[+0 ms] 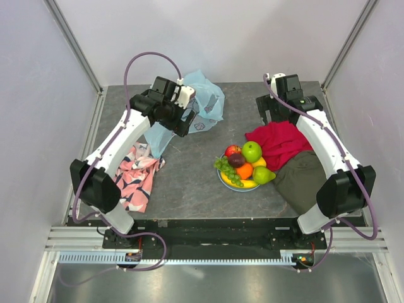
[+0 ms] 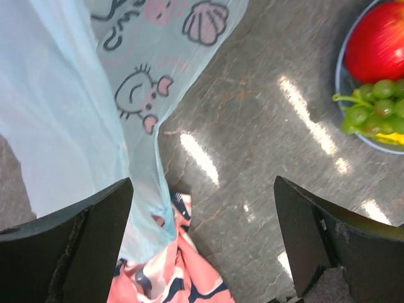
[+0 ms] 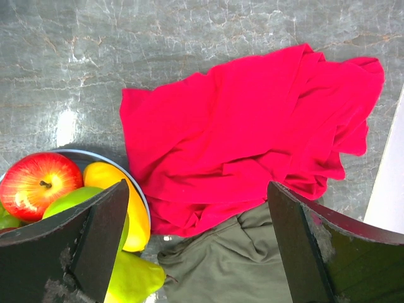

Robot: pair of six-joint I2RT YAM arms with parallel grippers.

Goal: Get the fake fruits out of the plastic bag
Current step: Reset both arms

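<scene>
Since the fake fruits [image 1: 243,165] sit piled on the plate [image 2: 339,76] right of centre and the plastic bag [image 1: 207,101] lies limp at upper centre, emptying looks finished. The left claw [image 2: 202,183] and right claw [image 3: 197,186] gape, grasping nothing. Next, check that the bag hides no fruit.

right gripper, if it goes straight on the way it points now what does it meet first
Probably the red cloth: in the wrist view it fills the gap of the open right gripper. The olive cloth borders it just below, so unclear depth could change that.
</scene>
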